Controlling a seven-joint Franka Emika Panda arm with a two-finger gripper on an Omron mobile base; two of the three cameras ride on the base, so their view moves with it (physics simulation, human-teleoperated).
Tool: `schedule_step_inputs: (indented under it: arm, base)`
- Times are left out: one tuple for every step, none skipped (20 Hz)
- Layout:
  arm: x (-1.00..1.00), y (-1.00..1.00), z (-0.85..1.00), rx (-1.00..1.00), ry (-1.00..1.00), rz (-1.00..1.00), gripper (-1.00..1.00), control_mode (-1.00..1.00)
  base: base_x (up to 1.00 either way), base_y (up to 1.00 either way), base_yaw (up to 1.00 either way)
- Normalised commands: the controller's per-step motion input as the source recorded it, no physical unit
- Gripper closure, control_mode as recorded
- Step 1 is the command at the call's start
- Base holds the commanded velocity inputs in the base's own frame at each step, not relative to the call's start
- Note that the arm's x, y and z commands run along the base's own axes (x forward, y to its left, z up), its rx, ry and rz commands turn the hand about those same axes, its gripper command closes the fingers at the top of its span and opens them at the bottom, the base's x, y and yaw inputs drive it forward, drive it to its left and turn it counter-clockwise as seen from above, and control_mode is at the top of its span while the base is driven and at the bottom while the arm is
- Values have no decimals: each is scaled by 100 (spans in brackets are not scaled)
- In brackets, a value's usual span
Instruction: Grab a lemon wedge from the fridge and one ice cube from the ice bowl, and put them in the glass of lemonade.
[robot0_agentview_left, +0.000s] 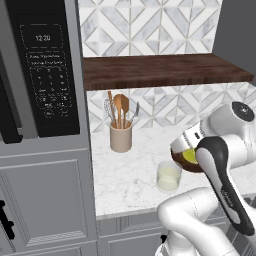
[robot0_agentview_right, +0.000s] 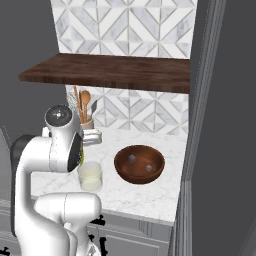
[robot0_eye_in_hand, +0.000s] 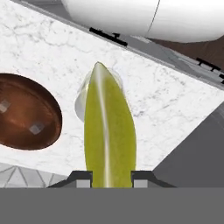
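- The gripper (robot0_eye_in_hand: 109, 177) is clamped on the wedge (robot0_eye_in_hand: 109, 135); in the hand view the two dark finger tips press its base from either side.
- In that view the wedge runs from between the tips toward 12 o'clock, its pointed end lying over the rim of the glass (robot0_eye_in_hand: 81, 101), which shows as a pale curved edge just behind it.
- The bowl (robot0_eye_in_hand: 26, 114) sits at 9 o'clock of the wedge in the hand view, on the white marble counter (robot0_eye_in_hand: 166, 100), with two ice cubes (robot0_eye_in_hand: 36, 127) on its brown floor.
- In the left base view the wedge (robot0_agentview_left: 190, 156) is a yellow-green patch at the arm's wrist, at about 1 o'clock of the glass (robot0_agentview_left: 168, 176) and higher than it.
- The bowl (robot0_agentview_left: 186, 164) in that view is mostly hidden behind the arm, just beside the glass at 2 o'clock.
- In the right base view the glass (robot0_agentview_right: 90, 176) stands on the counter (robot0_agentview_right: 140, 195) with the bowl (robot0_agentview_right: 139, 164) near it at 3 o'clock, the two apart.
- A sliver of the wedge (robot0_agentview_right: 81, 158) shows at the edge of the arm, directly at 12 o'clock of the glass.
- A beige crock (robot0_agentview_left: 121, 137) with wooden utensils stands at the back of the counter, at 11 o'clock of the glass in the left base view.
- A dark wood shelf (robot0_agentview_left: 165, 70) spans the tiled wall above.
- Whether the wedge touches the glass, I cannot tell.
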Motion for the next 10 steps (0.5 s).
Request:
schedule_step_inputs:
  arm:
    - [0,-24,-61,16,-16,36,100,-100]
    - [0,-25,-62,17,-14,38,100,-100]
    - [0,-17,-63,17,-13,40,100,-100]
    - [0,-13,-65,15,-13,41,100,-100]
    - [2,-4,-63,13,-14,40,100,-100]
    - [11,0,-61,12,-15,39,100,-100]
    - [18,0,-60,11,-14,38,100,-100]
    - [22,0,-59,10,-13,37,100,-100]
    - [22,0,-56,10,-13,37,100,-100]
    - [22,0,-54,10,-13,36,100,-100]
  base:
    - [0,0,0]
    - [0,0,0]
    - [0,0,0]
    - [0,0,0]
    - [0,0,0]
    - [0,0,0]
    - [0,0,0]
    - [0,0,0]
    - [0,0,0]
    - [0,0,0]
